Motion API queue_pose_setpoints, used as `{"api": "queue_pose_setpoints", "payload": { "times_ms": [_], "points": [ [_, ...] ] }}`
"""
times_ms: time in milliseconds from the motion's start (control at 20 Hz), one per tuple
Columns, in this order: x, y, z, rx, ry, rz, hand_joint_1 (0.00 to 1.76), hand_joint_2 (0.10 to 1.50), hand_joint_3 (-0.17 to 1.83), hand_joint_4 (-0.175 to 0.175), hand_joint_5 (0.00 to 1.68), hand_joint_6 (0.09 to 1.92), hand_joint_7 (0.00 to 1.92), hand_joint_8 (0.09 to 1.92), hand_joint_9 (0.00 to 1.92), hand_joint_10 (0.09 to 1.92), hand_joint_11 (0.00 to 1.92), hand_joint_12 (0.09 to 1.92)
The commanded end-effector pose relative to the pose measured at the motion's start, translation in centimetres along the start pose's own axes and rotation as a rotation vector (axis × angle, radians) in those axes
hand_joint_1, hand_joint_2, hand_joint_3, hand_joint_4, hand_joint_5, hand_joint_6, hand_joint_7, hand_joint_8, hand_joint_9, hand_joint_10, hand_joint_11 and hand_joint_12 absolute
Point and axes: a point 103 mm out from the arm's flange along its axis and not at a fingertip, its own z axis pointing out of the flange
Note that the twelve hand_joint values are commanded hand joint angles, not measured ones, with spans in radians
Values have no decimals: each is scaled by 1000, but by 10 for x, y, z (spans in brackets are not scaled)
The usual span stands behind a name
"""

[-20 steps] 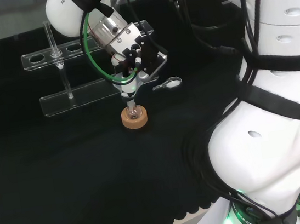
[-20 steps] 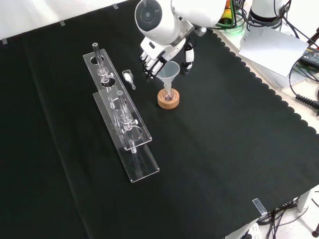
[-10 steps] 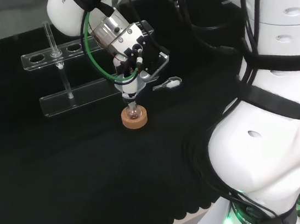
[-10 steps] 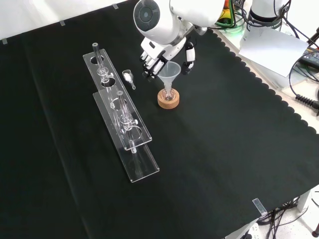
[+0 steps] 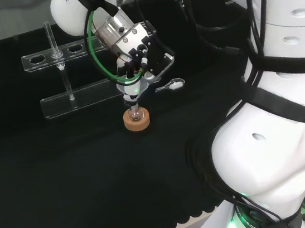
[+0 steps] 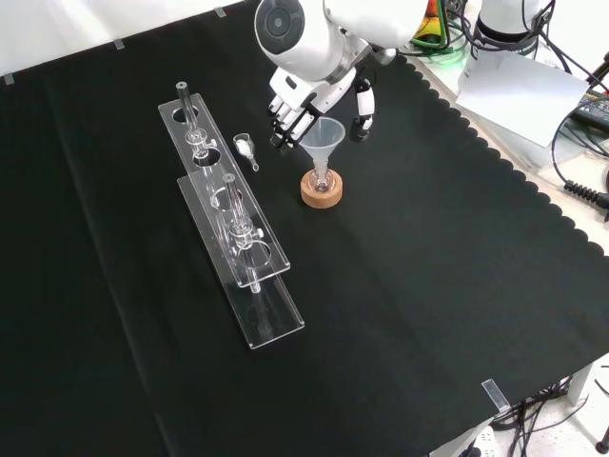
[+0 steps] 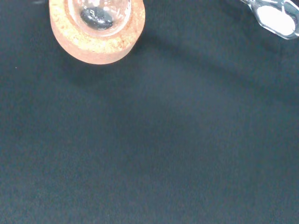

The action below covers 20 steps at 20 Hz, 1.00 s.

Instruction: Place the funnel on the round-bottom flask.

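Observation:
A clear funnel (image 6: 324, 141) stands upright with its stem in the neck of a small round-bottom flask (image 6: 322, 179), which rests on a cork ring (image 6: 321, 195). The hand (image 6: 309, 95) hovers just above and behind the funnel's rim, open, with its fingers (image 6: 284, 124) to one side and its thumb to the other, apart from the glass. In the head view the hand (image 5: 140, 52) hangs over the funnel (image 5: 131, 88) and the cork ring (image 5: 136, 120). The wrist view looks down on the cork ring (image 7: 96, 44) and the flask's bulb (image 7: 99, 14).
One clear two-tier plastic tube rack stands left of the flask in the front view, with glass tubes standing in it. A small clear scoop (image 6: 245, 148) holding white powder lies between rack and flask; it also appears as the scoop (image 5: 171, 85) and the scoop (image 7: 275, 16).
The hand has shifted slightly sideways over the funnel. The funnel, flask and cork ring have stayed in place.

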Motion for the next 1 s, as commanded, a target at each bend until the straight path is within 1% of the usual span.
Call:
{"api": "queue_pose_setpoints", "payload": {
  "times_ms": [50,150,350,450,550,650,700,800,900,1000],
  "points": [
    [-3,-3,1,-14,11,-9,556,641,418,-16,22,87,0,173,101,749,123,1446],
    [-3,-6,0,-56,11,-15,521,642,379,-13,5,87,0,87,43,765,98,1460],
    [-10,-16,-3,-124,26,-15,459,640,325,-10,0,87,7,87,3,768,69,1478],
    [-17,-22,-6,-151,36,-9,448,641,317,-12,2,87,28,87,13,774,66,1482],
    [-26,-29,-8,-211,50,-3,445,642,312,-14,12,87,45,87,26,781,66,1485],
    [-35,-35,-11,-236,58,7,461,660,295,-20,79,87,106,87,111,763,112,1476],
    [-40,-37,-12,-241,63,13,470,672,279,-22,106,87,123,110,152,743,128,1472],
    [-52,-41,-12,-245,73,28,485,697,244,-24,142,87,103,276,205,718,148,1470],
    [-65,-45,-11,-263,86,44,496,711,226,-25,162,87,69,465,234,712,162,1467],
    [-79,-48,-8,-269,96,62,514,719,224,-26,183,87,67,568,264,710,184,1463]
  ]
}}
